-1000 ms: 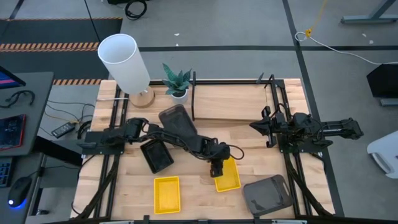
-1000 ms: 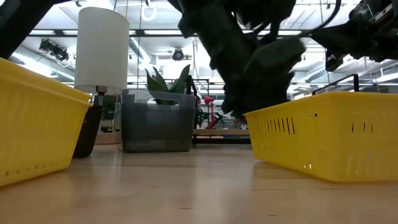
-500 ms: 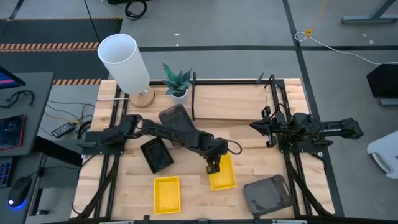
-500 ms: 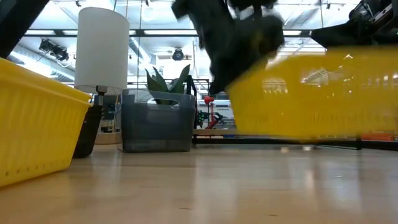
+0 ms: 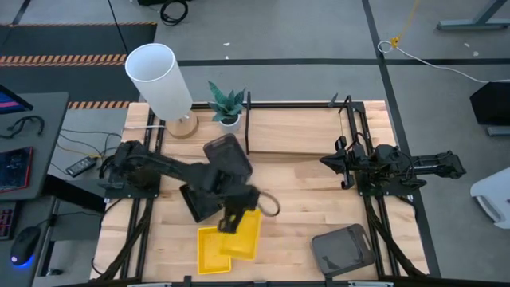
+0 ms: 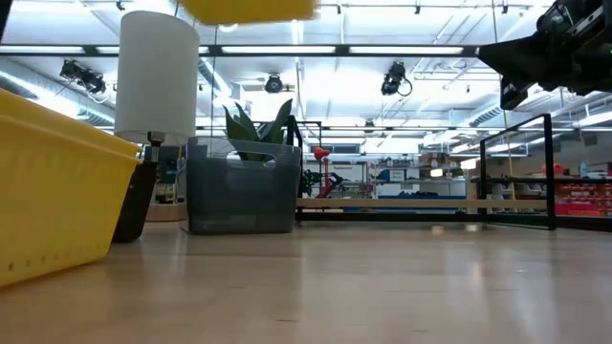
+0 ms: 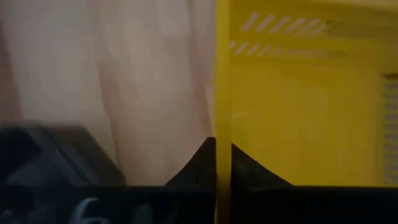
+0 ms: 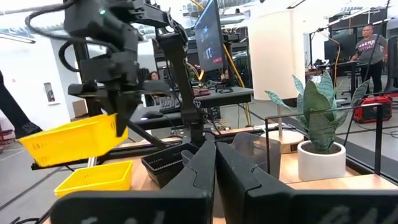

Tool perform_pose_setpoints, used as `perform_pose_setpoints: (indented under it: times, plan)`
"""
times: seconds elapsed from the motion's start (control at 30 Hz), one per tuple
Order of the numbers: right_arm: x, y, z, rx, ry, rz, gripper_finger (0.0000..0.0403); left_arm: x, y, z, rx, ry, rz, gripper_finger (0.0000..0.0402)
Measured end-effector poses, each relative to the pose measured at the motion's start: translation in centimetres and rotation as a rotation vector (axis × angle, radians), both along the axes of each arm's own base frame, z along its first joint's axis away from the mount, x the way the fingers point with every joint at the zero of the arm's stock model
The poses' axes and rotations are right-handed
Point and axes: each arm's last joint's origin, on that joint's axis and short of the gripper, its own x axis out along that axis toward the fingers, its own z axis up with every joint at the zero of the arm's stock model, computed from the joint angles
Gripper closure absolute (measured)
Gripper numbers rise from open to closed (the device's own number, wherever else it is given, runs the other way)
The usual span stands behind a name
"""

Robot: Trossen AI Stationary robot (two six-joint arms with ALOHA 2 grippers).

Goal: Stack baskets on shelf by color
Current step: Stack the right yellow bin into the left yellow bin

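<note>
Clamped on the rim of a yellow basket [image 5: 243,233], the left gripper [image 5: 230,220] holds it in the air, tilted, partly over a second yellow basket [image 5: 211,250] that lies on the near part of the table [image 5: 319,203]. In the left wrist view the thin yellow wall runs straight up between the two dark fingers [image 7: 245,169], so the hold is on the rim alone. The right gripper [image 5: 329,162] waits with its jaws closed and empty at the right side, just in front of the shelf [image 5: 295,131].

Judging by how things lie, little of the sorting is done. The shelf's plank shows bare. A black basket [image 5: 199,198] sits on the table left of the carried one, a smoky grey basket [image 5: 225,151] stands farther back near the plant [image 5: 227,104] and the white lamp [image 5: 159,80], and another grey basket [image 5: 343,249] lies at the near right. Only the yellow pair looks close to being nested; moving any stack onto the shelf remains.
</note>
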Motion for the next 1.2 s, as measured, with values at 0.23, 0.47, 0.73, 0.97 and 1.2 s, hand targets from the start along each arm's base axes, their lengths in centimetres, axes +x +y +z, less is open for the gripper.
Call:
perform_pose_setpoints:
  times: [0.23,0.47,0.73,0.97,1.2]
  plan:
    - [0.0,0.0,-0.1,0.0,0.005,0.0,0.0384,-3.0,-4.1,0.4,0.036,0.047,-0.074,0.0396]
    - [0.0,0.0,-0.1,0.0,0.005,-0.001,0.0384,-6.2,-5.6,-3.9,0.04,0.063,0.02,0.0395]
    - [0.0,0.0,0.0,0.0,0.004,-0.003,0.0384,-8.3,-5.4,-6.7,0.013,0.046,0.189,0.0394]
    - [0.0,0.0,0.0,0.001,0.003,-0.002,0.0384,-9.7,-6.7,-8.7,0.011,0.069,0.203,0.0393]
    - [0.0,0.0,0.0,0.001,0.003,-0.002,0.0384,-10.2,-7.3,-10.1,-0.026,0.041,0.264,0.039]
